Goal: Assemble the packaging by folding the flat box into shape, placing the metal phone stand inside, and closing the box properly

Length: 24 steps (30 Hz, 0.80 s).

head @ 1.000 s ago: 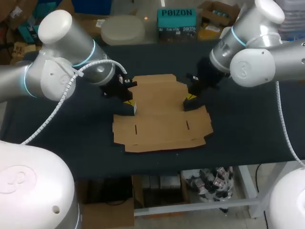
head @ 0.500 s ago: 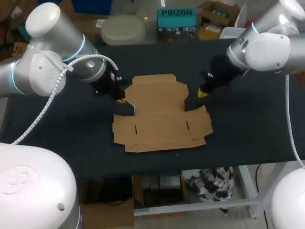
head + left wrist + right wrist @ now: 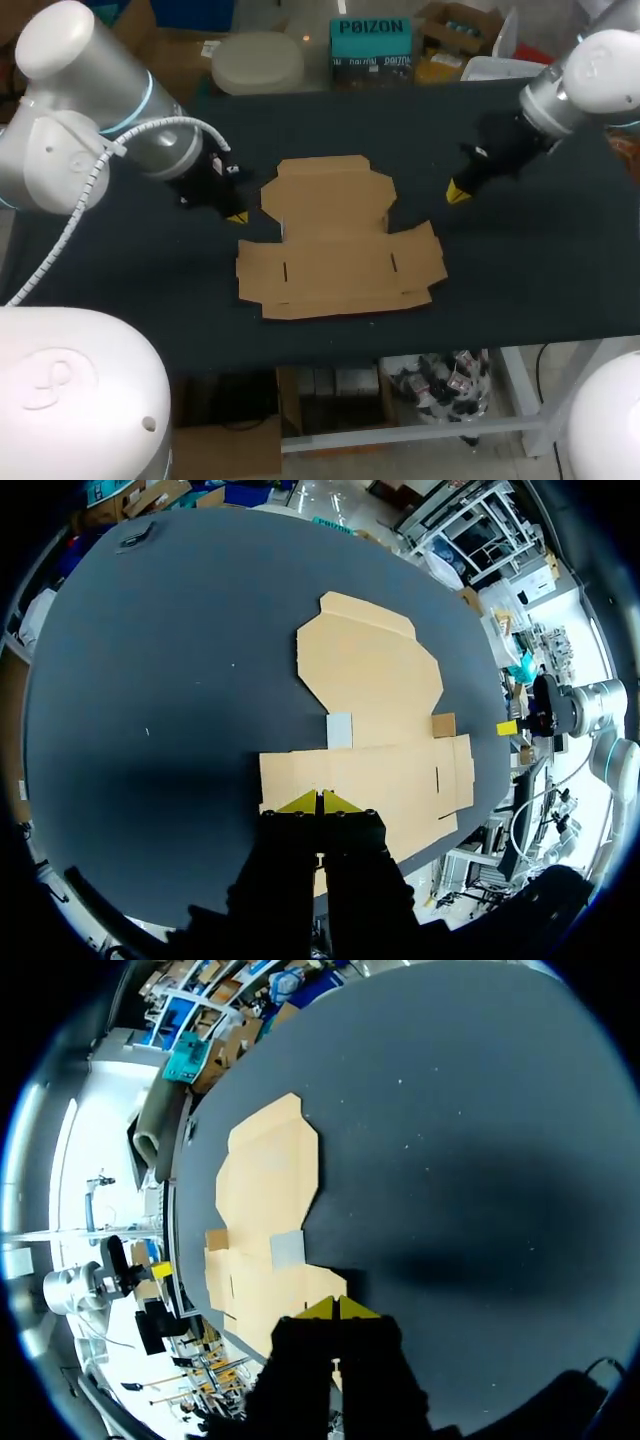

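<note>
A: How did the left pincer (image 3: pixel 237 216) stand?
B: Closed. In its own wrist view the two yellow tips met edge to edge with nothing between them. It hung over the dark surface (image 3: pixel 520 270), just off the left side of the flat box (image 3: pixel 335 240), touching no cardboard.
A: And the right pincer (image 3: pixel 455 193)?
B: The same: tips pressed together, gripping nothing, over bare surface and clear of the box's right edge.
A: What had changed over the last second?
B: A second earlier both pincers sat right at the cardboard, one at each side notch where the upper panel joins the wider lower one. Half a second on, they had begun to part from it. By this moment both arms had drawn outward, the right farther than the left. The box itself had not shifted.
A: Where did the box lie, and what was in it?
B: Near the middle of the surface, between the two pincers — spread out as one sheet, the big panels flat but the small flap at each side notch standing up, two short slots showing in the lower panel. It was a sheet only, not yet folded into a container.
</note>
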### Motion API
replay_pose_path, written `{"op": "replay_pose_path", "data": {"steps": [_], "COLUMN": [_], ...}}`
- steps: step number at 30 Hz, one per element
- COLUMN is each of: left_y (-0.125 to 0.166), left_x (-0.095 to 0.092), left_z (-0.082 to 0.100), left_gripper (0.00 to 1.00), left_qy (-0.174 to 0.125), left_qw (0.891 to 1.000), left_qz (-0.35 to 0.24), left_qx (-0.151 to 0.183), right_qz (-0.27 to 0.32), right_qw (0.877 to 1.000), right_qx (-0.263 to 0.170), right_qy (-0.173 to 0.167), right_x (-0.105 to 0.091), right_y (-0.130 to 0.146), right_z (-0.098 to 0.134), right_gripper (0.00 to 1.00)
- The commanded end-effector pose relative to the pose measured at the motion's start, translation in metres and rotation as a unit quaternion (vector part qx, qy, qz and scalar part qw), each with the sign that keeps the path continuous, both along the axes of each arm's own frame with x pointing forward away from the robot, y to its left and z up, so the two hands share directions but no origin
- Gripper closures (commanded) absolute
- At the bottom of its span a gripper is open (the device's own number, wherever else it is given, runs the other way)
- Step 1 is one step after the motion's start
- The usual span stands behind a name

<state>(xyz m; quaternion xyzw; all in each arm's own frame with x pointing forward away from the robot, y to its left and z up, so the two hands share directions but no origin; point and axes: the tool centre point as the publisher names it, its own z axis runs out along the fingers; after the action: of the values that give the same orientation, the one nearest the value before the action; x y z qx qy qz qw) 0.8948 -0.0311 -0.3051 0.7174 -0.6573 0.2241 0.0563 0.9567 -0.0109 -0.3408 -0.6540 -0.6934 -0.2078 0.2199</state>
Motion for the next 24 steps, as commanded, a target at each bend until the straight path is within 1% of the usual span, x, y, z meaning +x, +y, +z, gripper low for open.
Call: {"op": "replay_pose_path", "data": {"steps": [1, 2, 5, 9, 12, 13, 17, 19, 24], "left_y": [0.012, 0.013, 0.015, 0.018, 0.021, 0.021, 0.02, 0.02, 0.022], "left_x": [-0.027, -0.032, -0.047, -0.07, -0.083, -0.089, -0.106, -0.113, -0.127], "left_z": [0.018, 0.021, 0.026, 0.025, 0.02, 0.018, 0.012, 0.006, -0.007], "left_gripper": [1.0, 1.0, 1.0, 1.0, 1.0, 1.0, 1.0, 1.0, 1.0], "left_qy": [-0.012, -0.01, -0.008, -0.006, -0.002, -0.002, 0.0, 0.0, 0.008], "left_qw": [1.0, 1.0, 1.0, 0.999, 0.999, 0.999, 0.999, 0.999, 0.999], "left_qz": [0.012, 0.016, 0.027, 0.043, 0.052, 0.051, 0.048, 0.049, 0.052], "left_qx": [0.0, -0.002, 0.001, 0.002, -0.002, -0.002, -0.001, 0.0, -0.011], "right_qz": [0.0, 0.006, 0.006, 0.007, 0.01, 0.004, 0.002, 0.001, 0.0], "right_qw": [1.0, 1.0, 1.0, 1.0, 1.0, 1.0, 1.0, 1.0, 1.0], "right_qx": [0.001, 0.005, 0.0, -0.001, -0.003, -0.012, -0.008, -0.007, 0.001], "right_qy": [-0.007, -0.009, -0.01, -0.008, -0.002, -0.001, -0.002, 0.0, 0.008], "right_x": [-0.017, -0.022, -0.037, -0.057, -0.072, -0.077, -0.098, -0.108, -0.125], "right_y": [-0.008, -0.008, -0.008, -0.009, -0.011, -0.011, -0.013, -0.013, -0.013], "right_z": [0.016, 0.019, 0.024, 0.022, 0.017, 0.016, 0.009, 0.004, -0.007], "right_gripper": [1.0, 1.0, 1.0, 1.0, 1.0, 1.0, 1.0, 1.0, 1.0]}}
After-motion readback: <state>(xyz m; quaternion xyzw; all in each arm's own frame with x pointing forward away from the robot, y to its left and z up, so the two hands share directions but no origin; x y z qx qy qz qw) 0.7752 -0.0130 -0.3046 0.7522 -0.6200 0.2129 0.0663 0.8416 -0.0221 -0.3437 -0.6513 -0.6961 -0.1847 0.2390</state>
